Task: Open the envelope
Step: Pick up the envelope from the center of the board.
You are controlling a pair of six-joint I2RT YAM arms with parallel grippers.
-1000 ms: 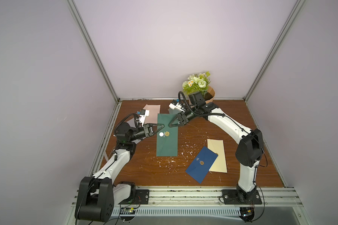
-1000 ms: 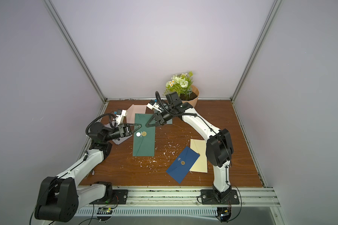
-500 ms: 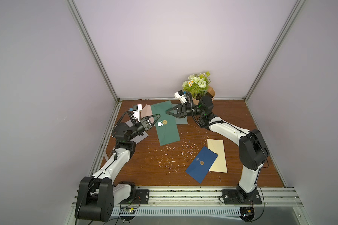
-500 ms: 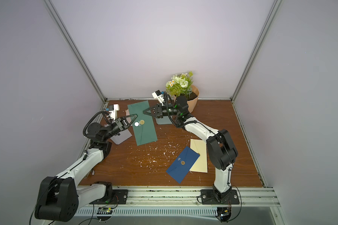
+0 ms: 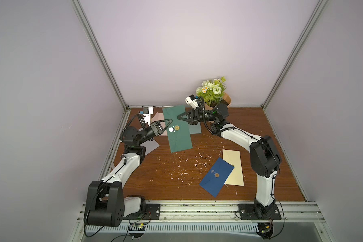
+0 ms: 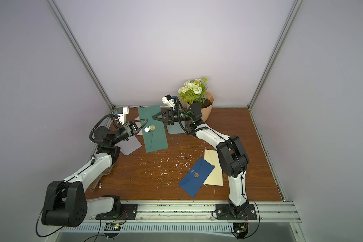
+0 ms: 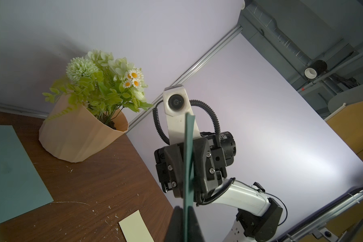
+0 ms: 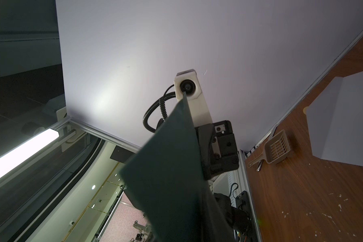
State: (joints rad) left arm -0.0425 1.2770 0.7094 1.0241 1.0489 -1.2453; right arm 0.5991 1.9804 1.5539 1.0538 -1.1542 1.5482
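Observation:
A dark green envelope with a gold seal and a white sticker beside it hangs tilted above the back of the wooden table, also visible in the other top view as the envelope. My left gripper is shut on its left edge; in the left wrist view the envelope runs edge-on out of my left gripper. My right gripper is part open around the right side of the upper part. In the right wrist view the envelope hides those jaws.
A flower pot stands at the back. A blue envelope lies on a cream one at the front right. A grey sheet, a pink sheet and a grey-green sheet lie under the arms. Paper scraps litter the middle.
The green envelope lay flat on the table a second ago; my left arm has raised it and carried it toward the back. My right gripper is closing on it.

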